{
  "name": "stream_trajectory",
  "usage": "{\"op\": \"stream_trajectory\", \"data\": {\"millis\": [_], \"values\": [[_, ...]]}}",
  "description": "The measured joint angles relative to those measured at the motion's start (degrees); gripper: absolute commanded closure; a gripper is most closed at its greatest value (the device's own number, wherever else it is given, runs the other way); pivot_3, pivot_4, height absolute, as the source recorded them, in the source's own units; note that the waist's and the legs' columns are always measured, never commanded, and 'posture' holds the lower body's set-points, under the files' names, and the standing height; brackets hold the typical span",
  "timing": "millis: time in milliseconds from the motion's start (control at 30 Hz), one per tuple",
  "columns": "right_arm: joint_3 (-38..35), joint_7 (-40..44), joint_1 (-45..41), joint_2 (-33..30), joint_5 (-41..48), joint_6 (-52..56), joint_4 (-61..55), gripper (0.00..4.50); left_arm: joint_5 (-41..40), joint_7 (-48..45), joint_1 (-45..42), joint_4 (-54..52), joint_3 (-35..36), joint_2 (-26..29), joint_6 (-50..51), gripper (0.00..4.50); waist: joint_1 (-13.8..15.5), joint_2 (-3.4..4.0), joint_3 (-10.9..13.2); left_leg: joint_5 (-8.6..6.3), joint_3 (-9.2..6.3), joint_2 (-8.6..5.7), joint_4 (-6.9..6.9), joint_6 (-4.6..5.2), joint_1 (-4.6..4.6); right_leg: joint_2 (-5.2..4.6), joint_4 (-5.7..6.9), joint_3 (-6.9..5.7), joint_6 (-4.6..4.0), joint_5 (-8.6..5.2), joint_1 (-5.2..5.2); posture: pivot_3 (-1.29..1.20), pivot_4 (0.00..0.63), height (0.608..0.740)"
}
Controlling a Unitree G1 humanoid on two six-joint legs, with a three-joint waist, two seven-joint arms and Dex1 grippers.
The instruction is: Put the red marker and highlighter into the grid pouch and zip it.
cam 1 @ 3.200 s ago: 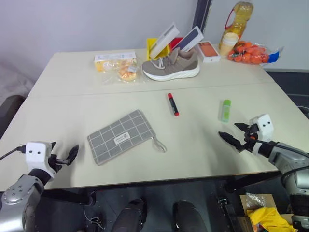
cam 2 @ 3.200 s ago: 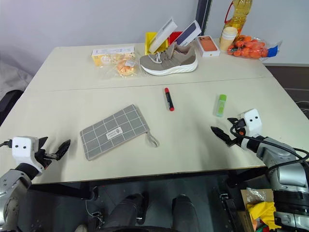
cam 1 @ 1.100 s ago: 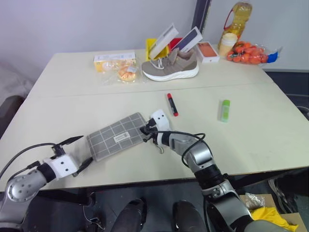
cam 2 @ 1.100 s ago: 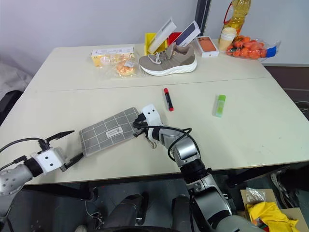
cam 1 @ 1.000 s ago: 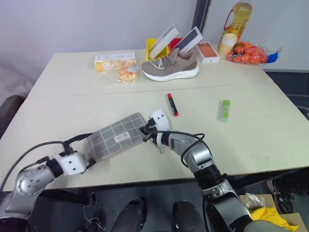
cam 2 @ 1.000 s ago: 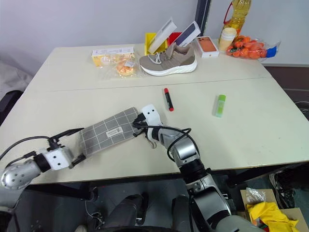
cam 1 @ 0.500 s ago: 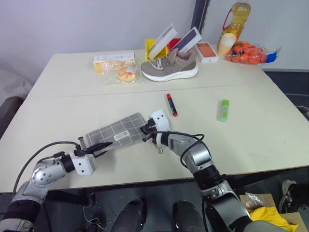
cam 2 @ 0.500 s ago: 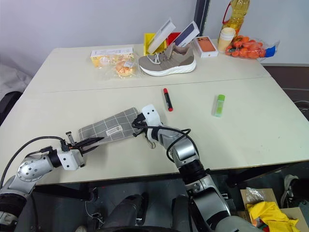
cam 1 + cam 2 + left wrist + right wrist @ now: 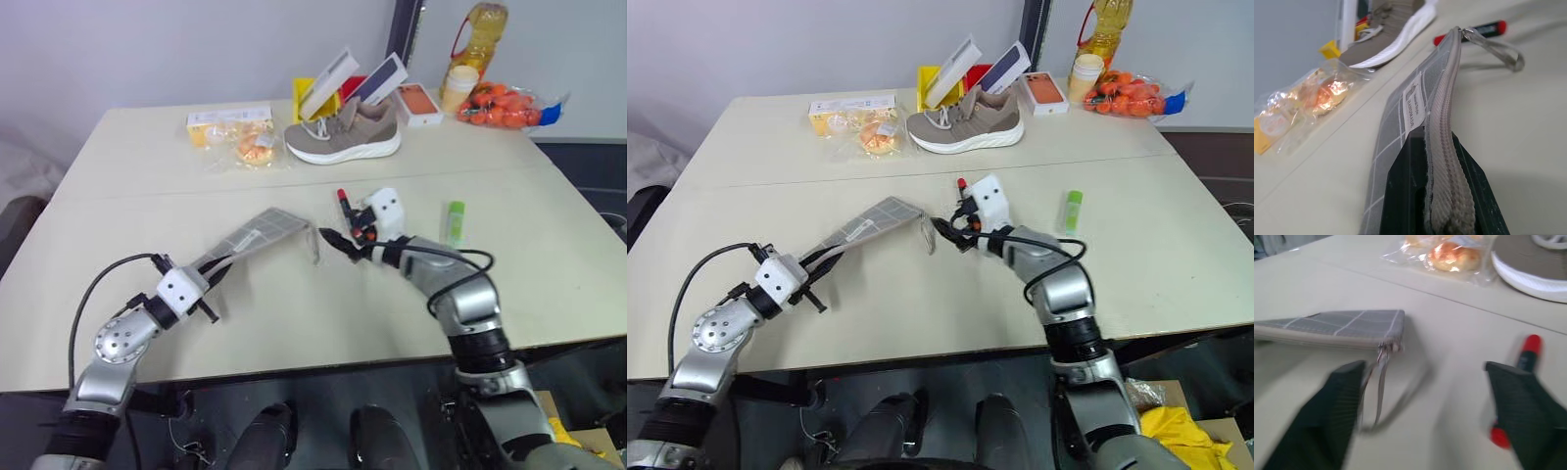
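Cream tabletop [image 9: 294, 323], lower half of the frame, nearest item first.

Item one: my left gripper [image 9: 208, 277], lower left, clamped on the near end of the grid pouch [image 9: 257, 231]. I see the pouch raised edge-up off the table, slanting up toward centre frame, its zipper cord [image 9: 313, 245] dangling from the far corner.

Item two: my right gripper [image 9: 338, 238], centre frame, fingers spread wide and gripping nothing, tips just beside the dangling cord.

Item three: red marker [image 9: 343, 197], flat on the table just behind that gripper, partly hidden by it.

Item four: highlighter [image 9: 454, 224], centre right, flat on the table, apart from the marker.

Item five, upper frame along the far edge: grey sneaker [image 9: 343, 132], wrapped pastries [image 9: 253, 149], orange phone box [image 9: 419, 103], bag of oranges [image 9: 505, 108].
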Motion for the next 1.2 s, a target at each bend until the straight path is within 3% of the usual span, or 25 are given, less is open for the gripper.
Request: {"op": "stream_trajectory", "data": {"millis": [300,400,600,633,900,1200], "values": [[0.84,-5.14,-0.68,5.02,0.94,4.61,1.40,0.03,1.89,0.29,-3.13,-1.25,-1.20,-3.74,1.32,4.50,0.21,0.00,0.00,0.00,0.01,-0.02,0.02,0.00,-0.10,0.00,-0.03,0.00,-0.01,0.01,-0.05,0.00,0.150,0.740],[1.13,-7.50,-1.59,7.40,0.43,4.36,4.64,0.91,2.58,-0.14,-3.96,-1.24,-2.24,-4.79,1.26,4.50,0.17,0.00,0.00,0.00,0.01,-0.03,0.02,0.00,-0.11,0.04,-0.03,0.00,-0.01,0.00,-0.06,0.00,0.150,0.740],[1.05,-8.69,-1.69,8.15,0.24,3.58,6.23,4.14,4.06,-0.39,-4.28,-0.98,-2.41,-6.01,1.20,4.50,0.13,0.00,0.00,0.00,0.01,-0.04,0.01,0.00,-0.11,0.05,-0.03,0.00,-0.01,0.00,-0.07,0.00,0.150,0.740],[1.18,-8.69,-1.70,8.12,0.15,3.41,6.23,4.48,4.21,-0.39,-4.30,-0.98,-2.49,-6.14,1.20,4.50,0.12,0.01,0.00,0.00,0.01,-0.04,0.01,0.00,-0.11,0.05,-0.02,0.00,0.00,0.01,-0.07,0.00,0.150,0.740],[10.44,-5.08,-1.72,4.06,-5.60,0.86,4.59,4.48,5.73,0.13,-4.60,-1.10,-3.41,-7.83,3.58,4.50,0.11,0.00,0.00,0.00,0.01,-0.04,0.02,0.00,-0.11,0.05,-0.03,-0.01,0.00,0.00,-0.06,0.00,0.150,0.740],[19.33,1.24,-3.96,3.91,-7.16,0.89,-1.40,4.48,7.36,1.37,-4.99,-4.21,-4.85,-10.11,7.67,4.50,0.12,0.00,0.00,0.00,0.00,-0.03,0.02,0.00,-0.11,0.07,-0.02,-0.01,0.00,0.00,-0.07,0.00,0.150,0.740]]}}
